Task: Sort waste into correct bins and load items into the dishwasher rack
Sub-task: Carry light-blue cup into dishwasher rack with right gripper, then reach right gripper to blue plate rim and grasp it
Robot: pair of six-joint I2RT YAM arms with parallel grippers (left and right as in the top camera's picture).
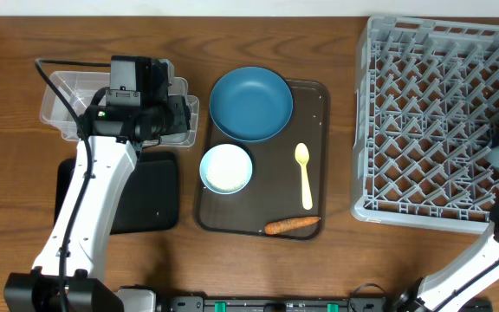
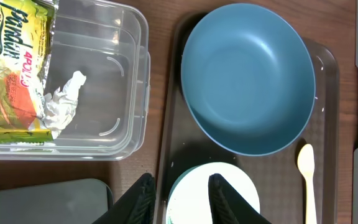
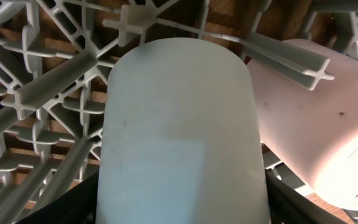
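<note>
Overhead looks straight down; left wrist shares blue bowl (image 1: pixel 251 104); right wrist hugs rack (image 3: pixel 135 23).

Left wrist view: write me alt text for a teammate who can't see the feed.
The left gripper, fingers apart, shows at the bottom edge in front of a white bowl on a dark brown tray, near a large blue bowl and a pale yellow spoon. At upper left, a clear tub holds a yellow-green wrapper and a crumpled white tissue.

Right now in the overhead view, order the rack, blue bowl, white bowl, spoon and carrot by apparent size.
1. dishwasher rack
2. blue bowl
3. white bowl
4. pale yellow spoon and carrot piece: similar length, too close to rank.
</note>
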